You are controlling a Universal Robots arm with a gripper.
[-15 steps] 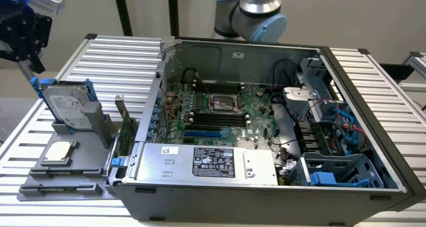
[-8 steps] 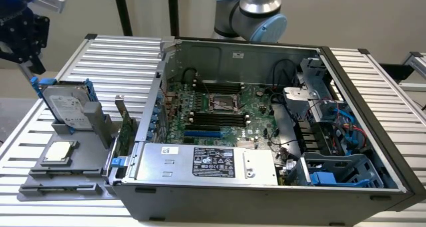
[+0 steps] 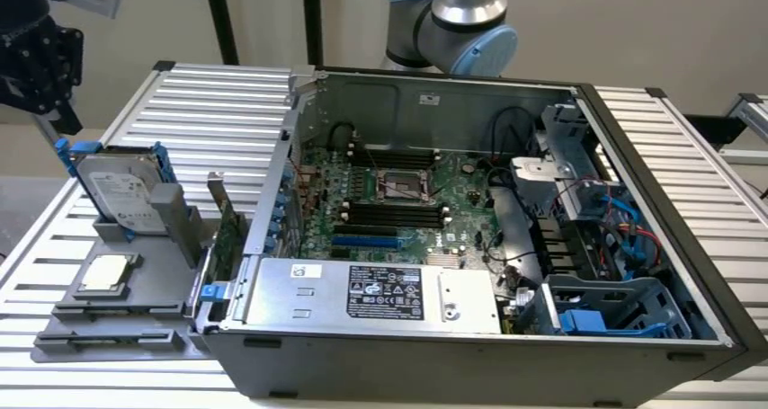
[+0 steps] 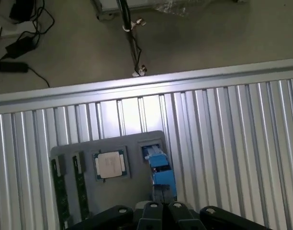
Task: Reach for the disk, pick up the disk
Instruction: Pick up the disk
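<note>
My hand (image 4: 164, 211) hangs right over the disk (image 4: 161, 165), close above its upper blue rail; it is shut, with nothing in it. The disk (image 3: 120, 186) stands on edge in a slot of the grey tray (image 3: 114, 324), at the exterior view's left, label outward. I judge it stiff, fairly heavy for its size and slick on its metal faces, and it would not take a knock well. The blue rails along its edges look like the surest hold.

Just beside it in the tray, a square chip (image 4: 109, 165) lies flat in its recess, and two green strips (image 4: 58, 189) sit in slots beyond. The tray rests on a ribbed table (image 3: 204, 103).

Farther off, the open computer case (image 3: 480, 364) holds a circuit board, cables and a silver box (image 3: 300, 292) with a black label.
</note>
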